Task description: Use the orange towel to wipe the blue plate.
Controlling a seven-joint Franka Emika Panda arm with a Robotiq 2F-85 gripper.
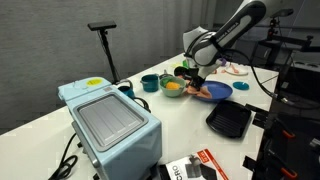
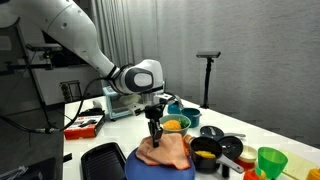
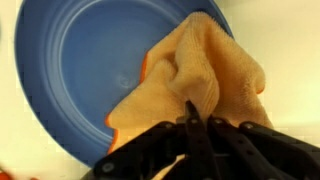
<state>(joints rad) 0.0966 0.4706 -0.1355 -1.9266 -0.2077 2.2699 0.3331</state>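
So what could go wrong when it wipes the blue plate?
The gripper pinches only a small fold of the orange towel, so the cloth might slip free. The towel is bunched on one side of the blue plate, so wiping may miss the bare part. The bowl with orange contents sits close; a wide swipe could bump it.

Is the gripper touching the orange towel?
Touching. The wrist view shows the gripper shut, its tips pinching a fold of the towel, which lies partly over the plate.
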